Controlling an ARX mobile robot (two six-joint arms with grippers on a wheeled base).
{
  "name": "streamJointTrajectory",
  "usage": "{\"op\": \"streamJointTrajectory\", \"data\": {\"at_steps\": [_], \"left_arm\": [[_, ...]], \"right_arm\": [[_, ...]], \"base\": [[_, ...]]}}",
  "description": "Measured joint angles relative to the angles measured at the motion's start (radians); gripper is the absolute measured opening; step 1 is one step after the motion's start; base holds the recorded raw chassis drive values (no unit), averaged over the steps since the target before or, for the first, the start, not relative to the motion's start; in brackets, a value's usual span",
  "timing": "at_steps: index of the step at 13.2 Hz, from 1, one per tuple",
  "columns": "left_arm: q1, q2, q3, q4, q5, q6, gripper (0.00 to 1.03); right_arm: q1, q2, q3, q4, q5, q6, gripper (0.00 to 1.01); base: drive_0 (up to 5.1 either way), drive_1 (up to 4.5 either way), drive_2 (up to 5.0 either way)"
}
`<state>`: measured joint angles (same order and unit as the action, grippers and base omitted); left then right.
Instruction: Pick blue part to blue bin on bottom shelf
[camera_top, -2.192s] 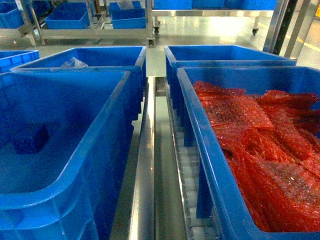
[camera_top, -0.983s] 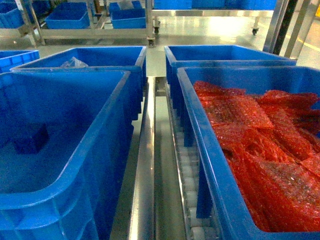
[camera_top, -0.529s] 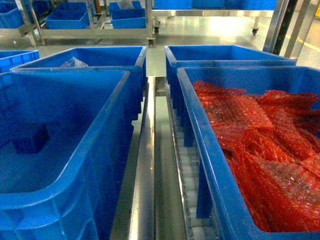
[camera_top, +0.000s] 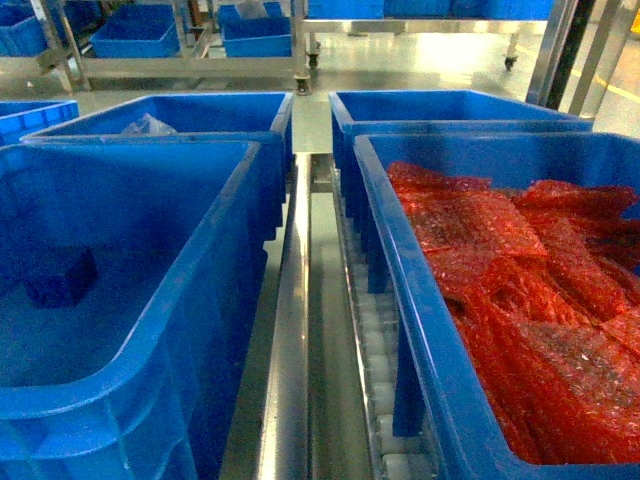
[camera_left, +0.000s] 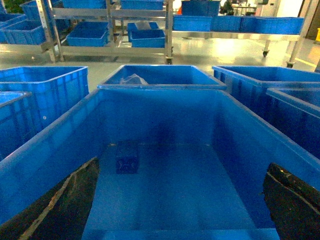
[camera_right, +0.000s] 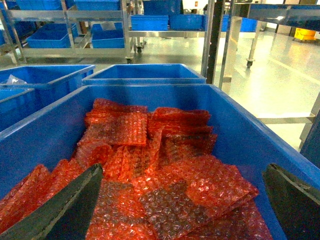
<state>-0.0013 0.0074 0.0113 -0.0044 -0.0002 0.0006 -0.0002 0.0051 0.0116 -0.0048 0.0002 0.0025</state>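
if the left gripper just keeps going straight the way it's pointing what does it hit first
Probably the floor of the blue bin, near its far wall. The open left gripper points into it, and the blue part sits left of centre, so likely missed, though depth is unclear.

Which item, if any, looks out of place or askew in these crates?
Nothing is spilled or damaged. The small dark-blue blocky part lies alone on the floor of the large bright blue plastic crate, near its left wall. The red bubble wrap sheets lie jumbled in the neighbouring crate.
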Motion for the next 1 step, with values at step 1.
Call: {"op": "streamJointTrajectory", "data": {"at_steps": [1], "left_arm": [[0.000,0.000,0.000,0.000,0.000,0.000,0.98]], "right_arm": [[0.000,0.000,0.000,0.000,0.000,0.000,0.98]], "base": [[0.0,0.00,0.0]]}}
